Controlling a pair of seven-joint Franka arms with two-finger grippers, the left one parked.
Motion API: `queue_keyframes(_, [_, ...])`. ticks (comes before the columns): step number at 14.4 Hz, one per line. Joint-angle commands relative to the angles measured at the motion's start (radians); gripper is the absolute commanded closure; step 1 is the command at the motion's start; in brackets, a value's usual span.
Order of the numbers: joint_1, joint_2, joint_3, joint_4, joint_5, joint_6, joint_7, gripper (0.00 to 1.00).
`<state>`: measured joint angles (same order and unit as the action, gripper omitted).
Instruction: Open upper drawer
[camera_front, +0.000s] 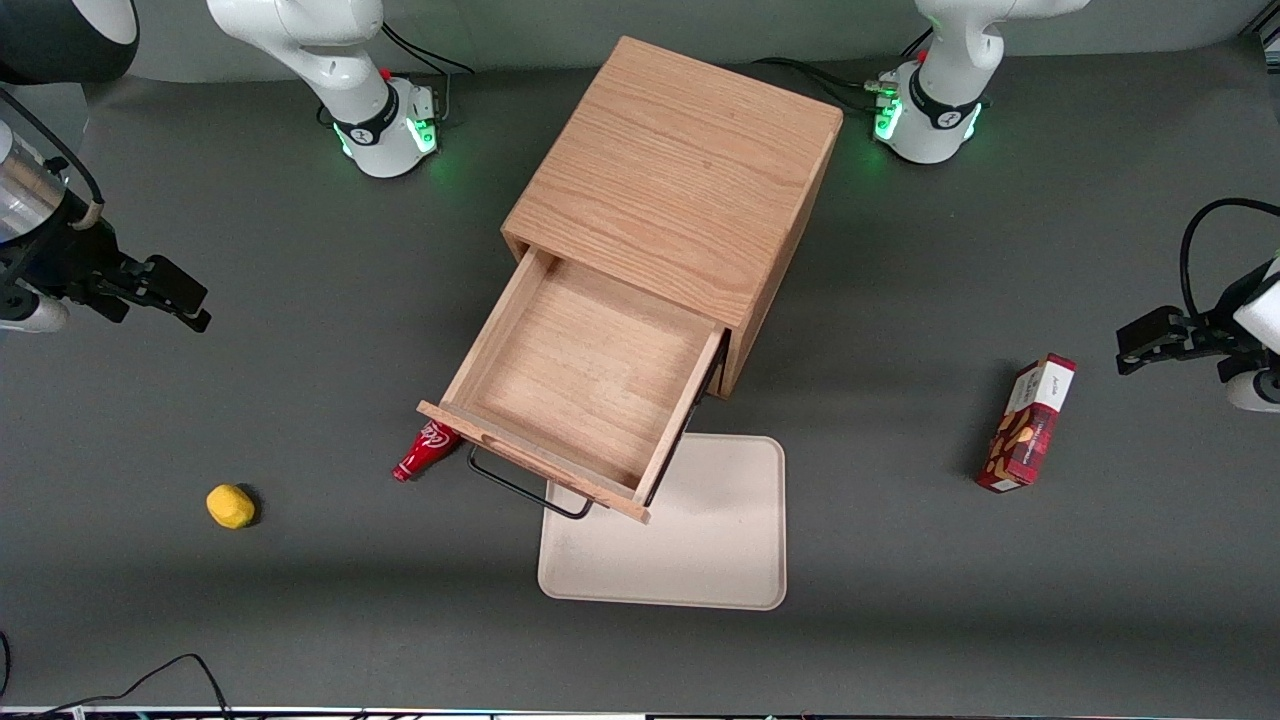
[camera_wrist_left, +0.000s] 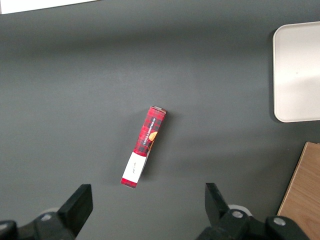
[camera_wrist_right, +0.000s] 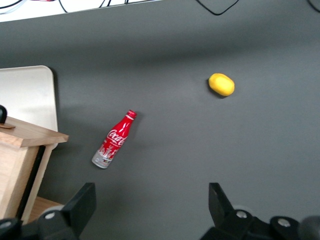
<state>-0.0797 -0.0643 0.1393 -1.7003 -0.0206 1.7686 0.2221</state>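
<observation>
Upper drawer (camera_front: 580, 385): pulled out of the cabinet (camera_front: 680, 190), over the tray (camera_front: 700, 560).
Bottle (camera_front: 425, 452): lying beside the drawer front.
My gripper (camera_front: 165, 295): high at my working end, to one side of the lemon (camera_front: 230, 506), holding nothing.

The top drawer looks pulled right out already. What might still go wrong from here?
The upper drawer hangs well out of the cabinet over the tray; pulled any more, it might drop out. The red bottle lies on its side beside the drawer front, partly under it, so a nudge might roll it. The gripper is open, empty, off toward the working arm's end; swinging low, it could hit the lemon.
</observation>
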Motion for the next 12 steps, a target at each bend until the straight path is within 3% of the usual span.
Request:
queue_keyframes(1, [-0.011,-0.014,0.003,-0.013,0.033,0.005,-0.026,0.0])
queue_keyframes(7, [-0.014,0.057,0.005,0.111,0.036,-0.133,-0.026,0.0])
queue_keyframes(12, [-0.005,0.077,0.008,0.136,0.028,-0.144,-0.027,0.0])
